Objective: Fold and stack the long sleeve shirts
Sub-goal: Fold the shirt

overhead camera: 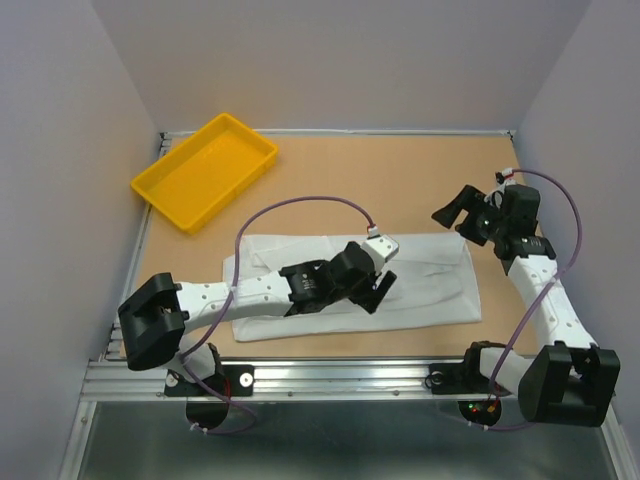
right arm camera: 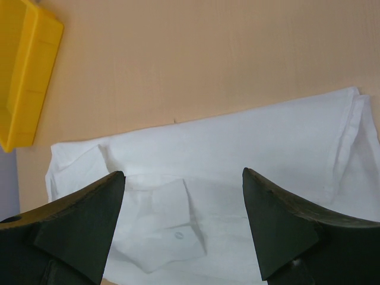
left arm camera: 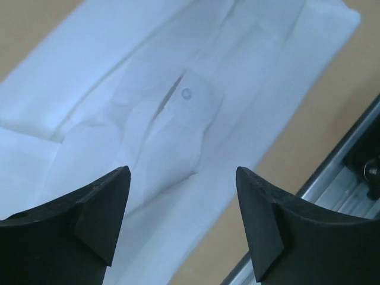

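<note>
shirt [overhead camera: 430,275] middle under left arm [overhead camera: 260,290], tray [right arm camera: 35,89] cropped

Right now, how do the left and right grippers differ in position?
The left gripper hangs low over the middle of the white shirt; the right gripper sits off the shirt's far right corner, over the table. The left wrist view shows a buttoned cuff close up; the right wrist view shows most of the shirt from farther off. Both grippers are open and empty.

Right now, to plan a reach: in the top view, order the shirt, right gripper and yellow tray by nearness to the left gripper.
From the left gripper:
1. White shirt, directly beneath it.
2. Right gripper, farther back, to the right.
3. Yellow tray, far-left corner.
</note>
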Controlling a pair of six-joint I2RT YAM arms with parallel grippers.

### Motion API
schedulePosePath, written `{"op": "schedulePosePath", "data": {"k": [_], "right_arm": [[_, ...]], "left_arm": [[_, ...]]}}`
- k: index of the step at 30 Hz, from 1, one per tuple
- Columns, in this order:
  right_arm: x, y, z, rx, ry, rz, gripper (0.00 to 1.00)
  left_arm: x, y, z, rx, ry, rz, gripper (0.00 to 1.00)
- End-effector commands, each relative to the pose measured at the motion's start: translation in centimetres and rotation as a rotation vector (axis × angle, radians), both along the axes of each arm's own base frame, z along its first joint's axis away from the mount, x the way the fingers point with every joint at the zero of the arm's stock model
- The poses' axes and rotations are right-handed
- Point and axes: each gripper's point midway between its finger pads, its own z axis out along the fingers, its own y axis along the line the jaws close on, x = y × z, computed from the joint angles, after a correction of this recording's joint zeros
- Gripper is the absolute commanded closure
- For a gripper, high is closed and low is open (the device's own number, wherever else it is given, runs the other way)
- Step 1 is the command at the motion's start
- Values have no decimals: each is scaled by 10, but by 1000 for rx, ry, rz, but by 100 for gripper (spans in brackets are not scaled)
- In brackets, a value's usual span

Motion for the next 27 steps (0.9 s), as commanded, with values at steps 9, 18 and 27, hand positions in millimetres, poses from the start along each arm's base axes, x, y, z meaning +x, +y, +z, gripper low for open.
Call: {"op": "schedulePosePath", "data": {"k": [9,18,27], "right_arm": [[-48,53,-37,101,115,208,21],[-56,100,-74,-28,226,389,37],[-30,111,-96,-174,223,428,42]], "left_arm": [[12,35,54,-279,61,347,2],[90,147,8,-200,145,718,4],[125,213,-37,-140,219,883,5]]}}
